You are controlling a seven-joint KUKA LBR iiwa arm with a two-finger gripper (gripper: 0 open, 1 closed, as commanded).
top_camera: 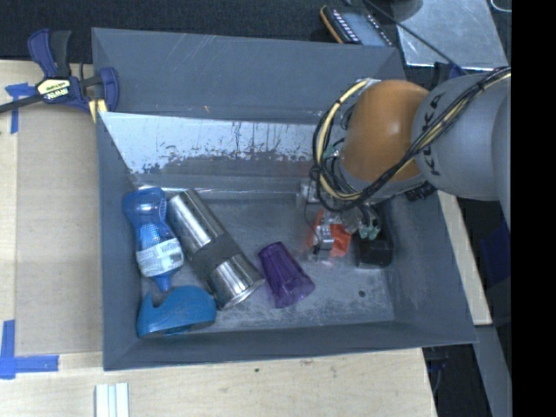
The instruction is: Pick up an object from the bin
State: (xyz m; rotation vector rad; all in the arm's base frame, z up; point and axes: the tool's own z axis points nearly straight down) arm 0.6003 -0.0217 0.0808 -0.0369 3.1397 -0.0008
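Note:
My gripper (324,238) hangs low over the bin's floor, right of the middle, below the orange wrist cover. A small red and orange piece (337,242) shows right at its tip; I cannot tell whether that is a loose thing or part of the gripper. A small black block (375,252) lies just to the right of the gripper. A purple ribbed cup (284,274) lies on its side a little below and left of the gripper, apart from it.
Further left a silver metal cylinder with a black band (211,248) lies slanted. Beside it lies a blue plastic bottle with a white label (154,238). A blue rounded thing (177,310) sits in the front left corner. The arm covers the bin's back right.

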